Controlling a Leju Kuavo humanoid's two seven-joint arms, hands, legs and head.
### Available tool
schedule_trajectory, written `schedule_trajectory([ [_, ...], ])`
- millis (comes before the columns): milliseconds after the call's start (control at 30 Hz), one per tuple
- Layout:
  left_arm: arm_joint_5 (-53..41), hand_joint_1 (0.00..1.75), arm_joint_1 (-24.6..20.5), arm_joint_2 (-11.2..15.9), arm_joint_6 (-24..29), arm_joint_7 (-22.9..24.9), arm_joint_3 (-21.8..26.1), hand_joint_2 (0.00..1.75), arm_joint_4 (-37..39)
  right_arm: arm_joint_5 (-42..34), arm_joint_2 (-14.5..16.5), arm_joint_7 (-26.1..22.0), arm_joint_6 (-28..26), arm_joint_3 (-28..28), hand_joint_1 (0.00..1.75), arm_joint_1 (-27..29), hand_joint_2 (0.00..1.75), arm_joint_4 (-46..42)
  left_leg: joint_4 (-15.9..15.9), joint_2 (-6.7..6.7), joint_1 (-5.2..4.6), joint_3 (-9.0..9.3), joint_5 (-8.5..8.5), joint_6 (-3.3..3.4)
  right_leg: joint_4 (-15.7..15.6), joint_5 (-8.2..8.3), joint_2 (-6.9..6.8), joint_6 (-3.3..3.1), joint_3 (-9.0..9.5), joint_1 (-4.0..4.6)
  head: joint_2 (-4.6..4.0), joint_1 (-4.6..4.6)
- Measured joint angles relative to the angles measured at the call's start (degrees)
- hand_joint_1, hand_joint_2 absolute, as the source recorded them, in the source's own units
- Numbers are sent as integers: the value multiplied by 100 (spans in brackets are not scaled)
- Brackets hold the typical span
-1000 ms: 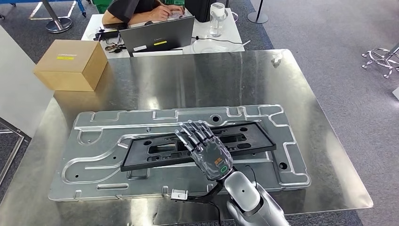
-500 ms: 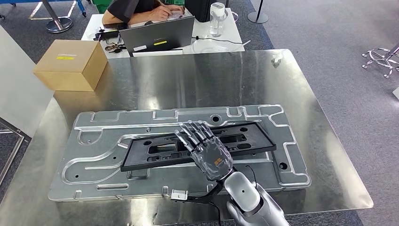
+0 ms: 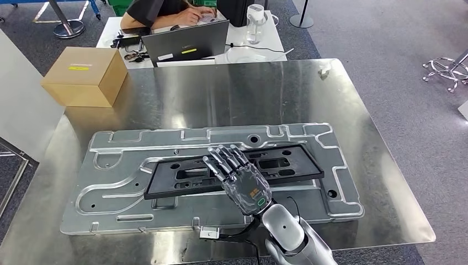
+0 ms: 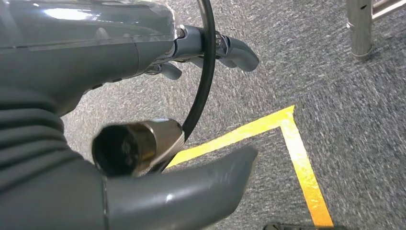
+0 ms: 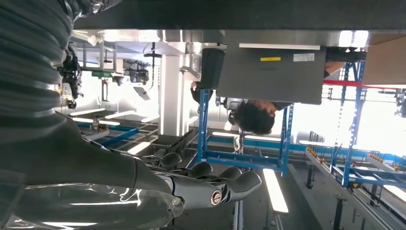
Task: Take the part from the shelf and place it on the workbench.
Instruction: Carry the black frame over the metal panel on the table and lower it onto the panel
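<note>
The part, a long black frame with cut-outs, lies flat on a large embossed silver plate on the steel workbench. My right hand hovers over the middle of the frame with its fingers stretched out and apart, holding nothing. In the right wrist view the same hand is flat and empty, its fingertips pointing toward the far side of the bench. My left hand hangs over the carpet with thumb and fingers apart and nothing gripped.
A cardboard box sits at the bench's far left corner, and a small white object at the far right. Behind the bench a person sits at a laptop beside a bottle. Yellow tape marks the floor.
My right hand has drawn back slightly toward me over the black frame. The whole picture has shifted a little, so the camera moved. The frame stays on the plate.
</note>
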Motion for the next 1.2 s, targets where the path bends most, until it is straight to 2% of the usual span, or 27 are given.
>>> schedule_trajectory([
  [33, 0, 0, 0, -2, 0, 0, 1, 0, 0, 0, -4, -2, 0, 0, 0, 5, 175, 0, 27, 0, 20, -15, -8, -21, -64, 100, -5, 34, 57, -32, 0, -1],
  [100, 0, 0, 0, -5, 0, 0, 1, 0, 0, 0, -8, -4, 0, -1, 0, 0, 175, -1, 121, -7, 70, -52, -49, -100, -744, 428, -21, 114, 443, -93, 0, 1],
  [133, 0, 0, -2, -5, 0, 1, 1, 0, 0, -1, -8, -4, 0, -1, 0, -3, 175, -3, 180, -16, 84, -83, -72, -154, -1060, 544, -10, 120, 621, -94, 0, 2],
  [167, -1, 0, -2, -4, 1, 2, 2, 0, 0, -1, -8, -5, 0, -1, 0, -4, 175, -4, 230, -24, 81, -109, -90, -207, -1256, 595, 4, 100, 723, -90, 0, 3],
  [267, -2, 0, 0, -1, 2, 7, 2, 0, 0, -1, -6, -6, 0, -1, 0, -5, 175, -7, 285, -44, 67, -161, -70, -337, -1292, 592, 42, -71, 685, -55, 0, -2],
  [333, -3, 0, 0, -3, 2, 8, 2, 0, 0, -1, -2, -6, 0, -1, 0, -10, 175, -9, 388, -40, 94, -230, -181, -389, -1318, 641, 29, -191, 630, -53, 0, -3],
  [400, -7, 0, -1, -6, 2, 8, 1, 0, 0, -1, 0, -6, 0, -1, 0, -12, 175, -10, 862, -32, 102, -420, -579, -397, -1342, 715, 8, -296, 559, -36, 0, -4],
  [467, -9, 0, -2, -7, 2, 11, 1, 0, 0, 0, -1, -6, 0, -1, 0, -4, 175, -9, 1593, -30, 92, -664, -1004, -390, -1338, 787, -8, -349, 456, 14, 0, -4],
  [500, -9, 0, 0, -7, 2, 14, 1, 0, 0, 1, -1, -6, 0, -1, 0, 2, 175, -9, 1831, -30, 82, -714, -1091, -377, -1331, 825, -14, -361, 400, 41, 0, -4],
  [533, -9, 0, 2, -7, 2, 16, 1, 0, 0, 0, -2, -6, 0, -1, 0, 5, 175, -8, 1873, -30, 70, -667, -1061, -353, -1321, 864, -17, -367, 343, 66, 0, -3],
  [567, -10, 0, 3, -7, 2, 18, 2, 0, 0, 0, -2, -6, 0, -1, 0, 5, 175, -8, 1697, -30, 53, -511, -933, -317, -1312, 902, -17, -368, 290, 87, 0, -4],
  [633, -13, 0, -8, -6, 2, 19, 2, 0, 0, 0, -1, -6, -1, -1, 0, 5, 175, -16, 907, -29, 0, 9, -674, -214, -1300, 980, -17, -350, 211, 116, 0, -4],
  [667, -15, 0, -15, -5, 3, 20, 2, 0, 0, 0, -1, -6, -1, -2, 0, 4, 175, -25, 573, -25, -30, 212, -600, -185, -1306, 1021, -19, -327, 191, 121, 0, -3],
  [700, -19, 0, -21, -5, 3, 20, 1, 0, 0, 0, 0, -6, -2, -2, 0, 2, 175, -33, 343, -23, -58, 331, -576, -164, -1315, 1064, -23, -295, 183, 117, 0, -3],
  [733, -23, 0, -24, -4, 4, 22, 1, 0, 0, 0, 1, -6, -2, -3, 0, 1, 175, -45, 247, -21, -82, 356, -577, -157, -1335, 1110, -28, -254, 183, 109, 0, -4],
  [800, -27, 0, -21, -9, 4, 26, 1, 0, 0, -1, 2, -6, -2, -3, 0, -2, 175, -55, 191, -15, -84, 300, -461, -122, -1387, 1194, -29, -173, 181, 93, 0, -4],
  [833, -28, 0, -22, -13, 4, 30, 1, 0, 0, -1, 2, -6, -2, -4, 0, -2, 175, -60, 153, -3, -69, 266, -387, -86, -1364, 1138, -25, -142, 150, 95, 0, -3],
  [867, -28, 0, -23, -16, 4, 31, 2, 0, 0, -1, -1, -6, -2, -5, 0, -2, 175, -62, 114, 11, -51, 217, -300, -47, -1247, 971, -20, -116, 95, 95, 0, -2],
  [900, -28, 0, -23, -19, 4, 32, 2, 0, 0, -1, -3, -6, -2, -7, 0, -2, 175, -64, 91, 24, -34, 154, -218, -18, -1005, 704, -17, -94, 10, 89, 0, 0],
  [967, -28, 0, -21, -18, 4, 33, 3, 0, 0, -1, -8, -6, -2, -9, 0, 4, 175, -68, 96, 35, -43, -3, -90, 9, -280, 155, -18, -52, -176, 73, 0, 1],
  [1000, -28, 0, -19, -19, 3, 33, 3, 0, 0, -1, -11, -6, -2, -9, 0, 8, 175, -68, 109, 36, -47, -86, -37, 4, 33, 43, -20, -34, -219, 68, 0, 1],
  [1033, -28, 0, -17, -20, 3, 32, 3, 0, 0, -1, -14, -6, -2, -9, 0, 13, 175, -68, 128, 37, -50, -166, 10, -4, 181, 61, -20, -25, -178, 65, 0, 0],
  [1067, -28, 0, -16, -22, 2, 33, 3, 0, 0, -1, -15, -6, -2, -9, 0, 16, 175, -68, 150, 38, -52, -242, 52, -15, 114, 173, -21, -25, -28, 63, 0, 1],
  [1100, -28, 0, -16, -25, 2, 32, 3, 0, 0, -1, -16, -6, -3, -9, 0, 15, 175, -69, 176, 37, -52, -309, 87, -30, -166, 311, -21, -38, 228, 63, 0, 1],
  [1133, -28, 0, -16, -27, 2, 32, 3, 0, 0, -1, -17, -6, -3, -9, 0, 11, 175, -74, 207, 37, -54, -363, 115, -47, -580, 388, -20, -63, 550, 67, 0, 1],
  [1167, -28, 0, -17, -31, 2, 32, 3, 0, 0, -1, -16, -6, -4, -9, 0, 4, 175, -81, 240, 35, -62, -409, 138, -69, -1004, 399, -20, -92, 843, 79, 0, -1],
  [1200, -28, 0, -17, -33, 3, 32, 3, 0, 0, -1, -16, -6, -4, -10, 0, 1, 175, -88, 265, 34, -69, -436, 165, -98, -1308, 381, -19, -124, 1038, 93, 0, -2],
])
